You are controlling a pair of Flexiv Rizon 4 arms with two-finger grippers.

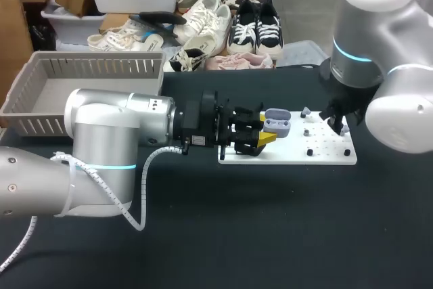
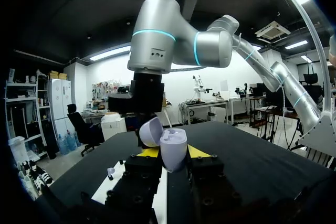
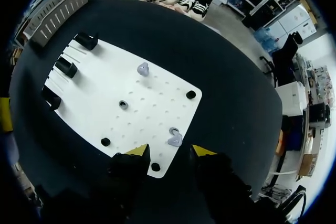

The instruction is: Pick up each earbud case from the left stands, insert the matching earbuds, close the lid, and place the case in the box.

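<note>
Head view: the left fingers (image 1: 267,138) clamp the open case (image 1: 276,122) over the near end of the white board (image 1: 325,155) on the dark worktop (image 1: 270,235). The right fingers (image 1: 336,124) hang above the board's far end. A grey basket (image 1: 40,93) sits at the worktop's left.

Left wrist view: the case stands pinched from both sides, with its lid (image 2: 151,131) tilted back.

Right wrist view: the right fingers are spread and hold nothing. One earbud (image 3: 175,137) lies on the board just ahead of them. A second earbud (image 3: 143,68) lies farther on, and black stands (image 3: 65,67) line the far edge.

Case (image 1: 276,123) above board (image 1: 331,155), left end; earbuds (image 1: 306,111) rightward; basket (image 1: 101,67) far left.
</note>
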